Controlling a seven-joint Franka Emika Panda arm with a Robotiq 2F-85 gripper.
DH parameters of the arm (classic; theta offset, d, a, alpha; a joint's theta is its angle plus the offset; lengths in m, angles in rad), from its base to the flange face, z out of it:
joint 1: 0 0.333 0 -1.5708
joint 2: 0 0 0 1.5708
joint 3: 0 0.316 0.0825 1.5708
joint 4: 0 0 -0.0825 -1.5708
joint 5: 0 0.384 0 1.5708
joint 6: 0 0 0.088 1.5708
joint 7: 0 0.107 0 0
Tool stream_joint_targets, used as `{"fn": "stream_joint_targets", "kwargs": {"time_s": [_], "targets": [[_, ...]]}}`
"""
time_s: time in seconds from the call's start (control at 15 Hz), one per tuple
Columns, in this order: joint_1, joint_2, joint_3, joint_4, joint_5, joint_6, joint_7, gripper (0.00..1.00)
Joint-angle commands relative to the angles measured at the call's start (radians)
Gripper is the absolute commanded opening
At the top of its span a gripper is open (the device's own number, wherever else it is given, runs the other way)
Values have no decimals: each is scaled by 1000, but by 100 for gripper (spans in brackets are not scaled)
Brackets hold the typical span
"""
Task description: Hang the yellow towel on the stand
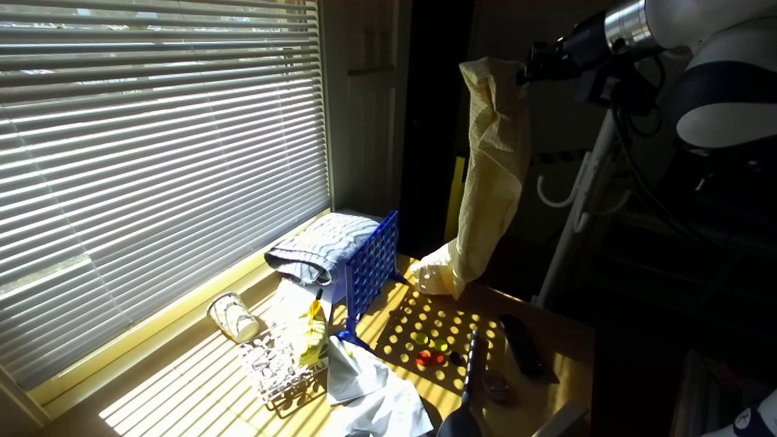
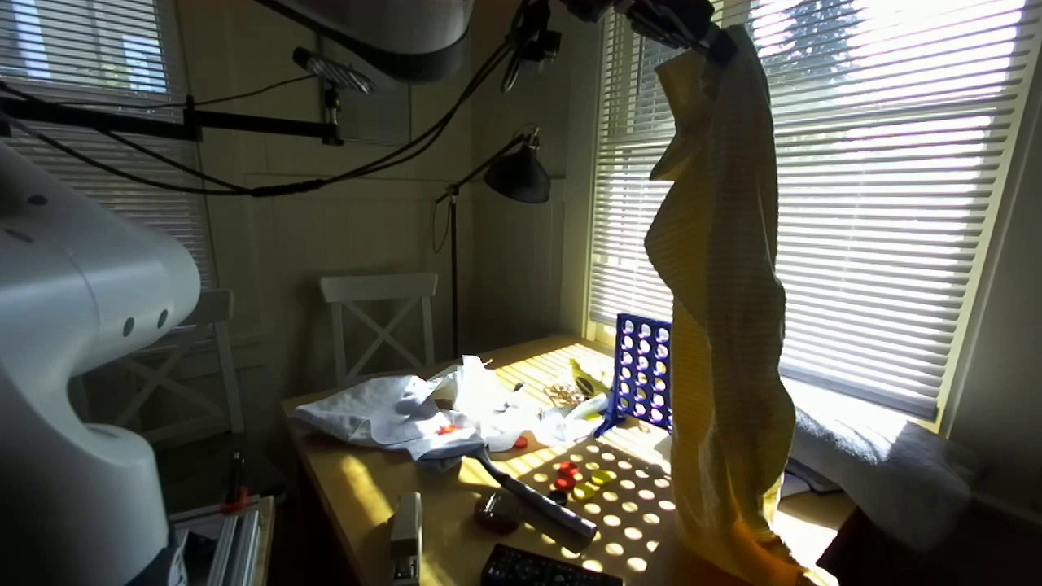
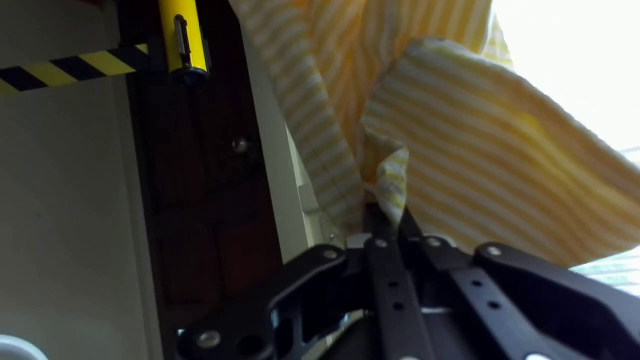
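The yellow towel hangs long and bunched in both exterior views, its lower end down at the table's edge. At its upper end my gripper is shut on it, high above the table. Up close in the wrist view, the striped fabric of the towel fans out past the gripper, and a small fold is pinched between the fingertips. The stand, a pale pole with curved hooks, leans in an exterior view below the wrist, to the towel's right there. Its top is hidden behind the arm.
On the table are a blue grid frame, a blue-and-white striped cloth, a white cloth, a black remote and a cup. Window blinds rise behind the towel. A black lamp stands farther back.
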State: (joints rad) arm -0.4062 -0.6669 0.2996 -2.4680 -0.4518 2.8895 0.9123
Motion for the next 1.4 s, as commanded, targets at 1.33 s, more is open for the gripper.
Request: {"fn": "stream_joint_targets", "kwargs": {"time_s": [1.33], "targets": [[-324, -43, 112, 115, 33, 90, -12, 1]]}}
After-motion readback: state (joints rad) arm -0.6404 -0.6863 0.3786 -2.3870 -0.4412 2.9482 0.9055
